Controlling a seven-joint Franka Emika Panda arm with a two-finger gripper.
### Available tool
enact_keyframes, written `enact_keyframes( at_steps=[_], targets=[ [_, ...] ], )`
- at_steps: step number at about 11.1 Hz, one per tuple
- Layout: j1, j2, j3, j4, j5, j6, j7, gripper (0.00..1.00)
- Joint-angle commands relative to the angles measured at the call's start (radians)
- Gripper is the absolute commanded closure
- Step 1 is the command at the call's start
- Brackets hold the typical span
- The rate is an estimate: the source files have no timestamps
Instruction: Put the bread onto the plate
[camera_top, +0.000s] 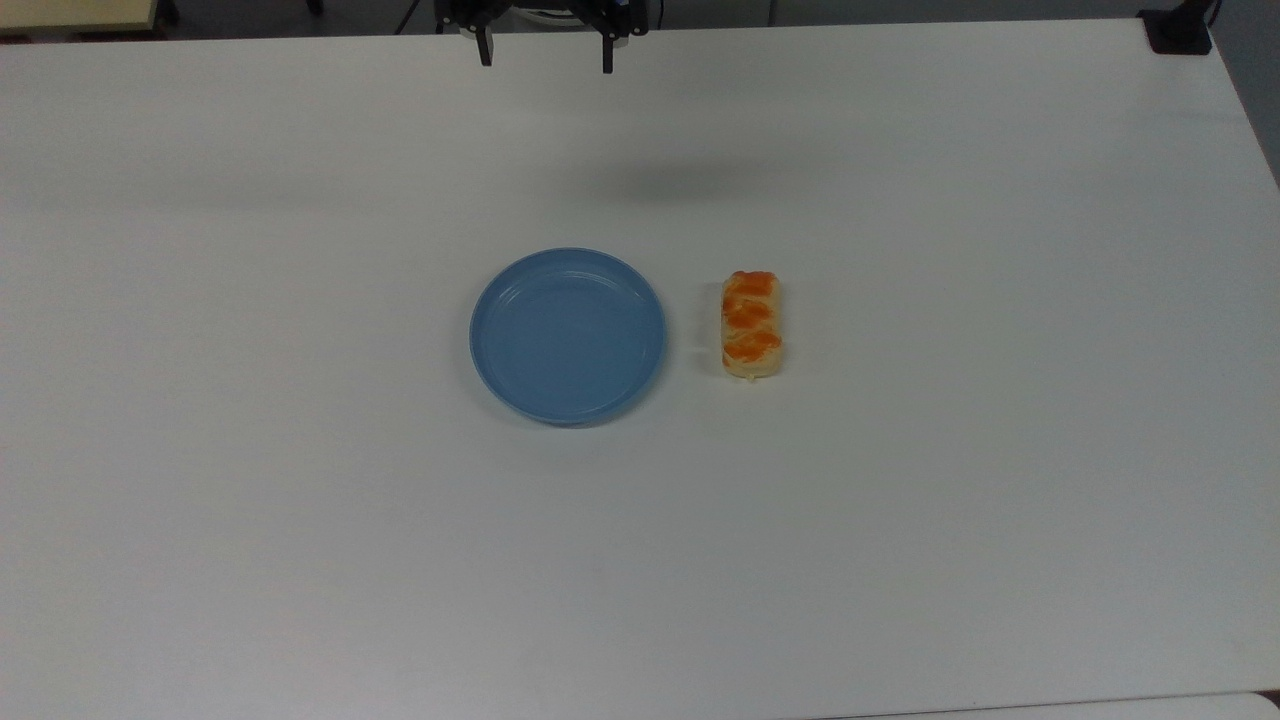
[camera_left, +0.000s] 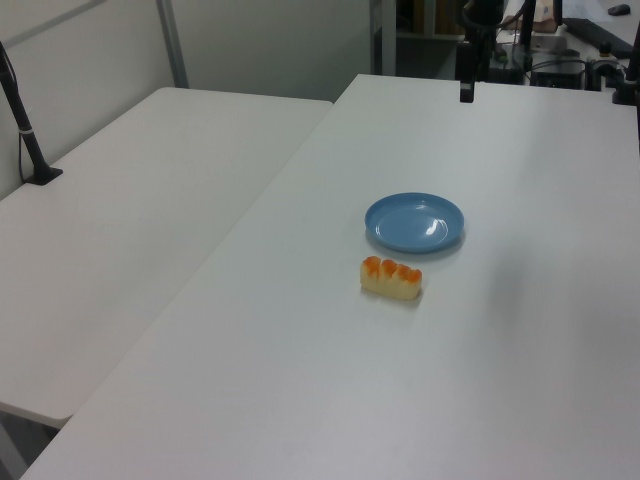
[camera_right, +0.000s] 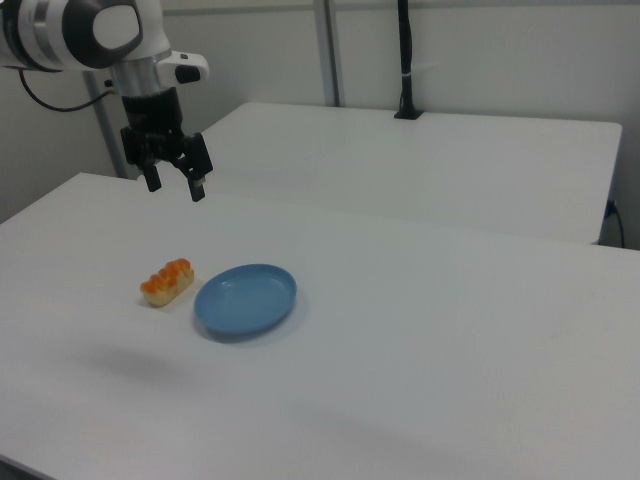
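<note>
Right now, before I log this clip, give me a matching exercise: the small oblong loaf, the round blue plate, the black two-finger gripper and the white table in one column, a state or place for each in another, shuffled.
Column A:
1. small oblong pale-yellow bread with orange glazed patches
2. round light-blue plastic plate
3. black two-finger gripper
4. white table

Column B:
a. open, raised above the far table edge in the top view
b. bears both task things
c. holds nothing
d. lies on the table at the top view's right of the plate, apart from it

Pairs: 1-d, 2-c, 3-a, 4-b
</note>
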Motion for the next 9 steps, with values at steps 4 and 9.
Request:
enact_keyframes(
  at_steps=[4, 9],
  targets=[
    [0.012, -0.005, -0.004, -0.015, 0.009, -0.012, -0.019, 0.00],
    [0.015, 0.012, 0.001, -0.013, 0.010, 0.001, -0.017, 0.00]
  ],
)
